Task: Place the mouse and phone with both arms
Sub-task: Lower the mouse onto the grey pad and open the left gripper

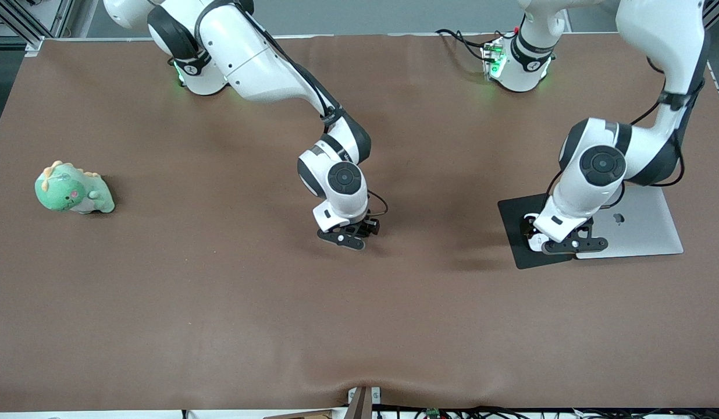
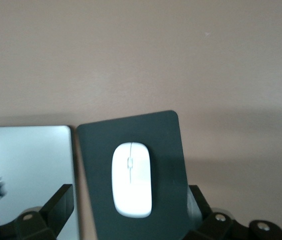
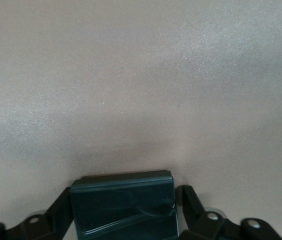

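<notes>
Front view: the right arm (image 1: 260, 52) reaches from its base to the middle of the counter (image 1: 220, 302), wrist bent down, its pincer (image 1: 349, 234) low at the surface. The phone cannot be made out here. The left arm (image 1: 656, 145) folds down toward its own end of the counter, its pincer (image 1: 560, 243) over the mat (image 1: 513, 233), just beside a laptop (image 1: 644, 233). A green toy (image 1: 73, 189) lies near the right arm's end, well apart from both.

Left wrist view: the mouse (image 2: 131, 179) lies flat on the mat (image 2: 96, 165), between the spread fingers (image 2: 61, 200), touching neither; the pincer stands wide. The front view hides the mouse under the arm.

Right wrist view: the phone (image 3: 123, 210) sits between the fingers (image 3: 193, 205), which stand at both its sides; the pincer is starting to close around it, on or just above the bare counter.
</notes>
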Robot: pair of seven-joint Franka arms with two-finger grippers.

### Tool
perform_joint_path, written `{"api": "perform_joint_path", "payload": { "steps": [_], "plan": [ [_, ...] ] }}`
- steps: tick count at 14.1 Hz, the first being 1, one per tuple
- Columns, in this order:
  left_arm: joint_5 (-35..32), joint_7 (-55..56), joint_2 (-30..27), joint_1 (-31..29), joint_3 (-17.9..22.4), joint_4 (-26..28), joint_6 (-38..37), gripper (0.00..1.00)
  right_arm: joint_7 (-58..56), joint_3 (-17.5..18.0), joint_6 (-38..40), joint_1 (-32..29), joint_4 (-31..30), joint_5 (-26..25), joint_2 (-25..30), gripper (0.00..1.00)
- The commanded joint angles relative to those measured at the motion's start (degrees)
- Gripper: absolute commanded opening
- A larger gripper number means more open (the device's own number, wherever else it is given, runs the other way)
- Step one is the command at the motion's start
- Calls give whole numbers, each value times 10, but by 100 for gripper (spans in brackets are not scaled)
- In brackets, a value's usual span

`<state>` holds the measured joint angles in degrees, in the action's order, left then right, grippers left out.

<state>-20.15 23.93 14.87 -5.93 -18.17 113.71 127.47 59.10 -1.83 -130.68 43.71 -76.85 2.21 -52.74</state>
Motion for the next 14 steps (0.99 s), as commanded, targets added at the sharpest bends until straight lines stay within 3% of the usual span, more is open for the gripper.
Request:
{"api": "perform_joint_path", "payload": {
  "steps": [1, 2, 6, 10, 14],
  "plan": [
    [24, -5, -21, -2, -26, -70, -119, 100, 10, 0, 2, -3, 19, -12, -11, 13],
    [27, -2, -20, -2, -42, -103, -159, 100, 10, 0, 5, -3, 19, -12, -10, 0],
    [111, -4, -14, -8, -43, -229, -294, 100, -9, 9, 37, -37, 20, -2, 23, 0],
    [116, -6, -15, -13, -38, -318, -362, 100, -103, 10, 108, -92, 14, 30, 80, 0],
    [114, -58, -21, -30, -40, -341, -399, 100, -195, 13, 153, -166, -5, 36, 120, 0]
  ]
}}
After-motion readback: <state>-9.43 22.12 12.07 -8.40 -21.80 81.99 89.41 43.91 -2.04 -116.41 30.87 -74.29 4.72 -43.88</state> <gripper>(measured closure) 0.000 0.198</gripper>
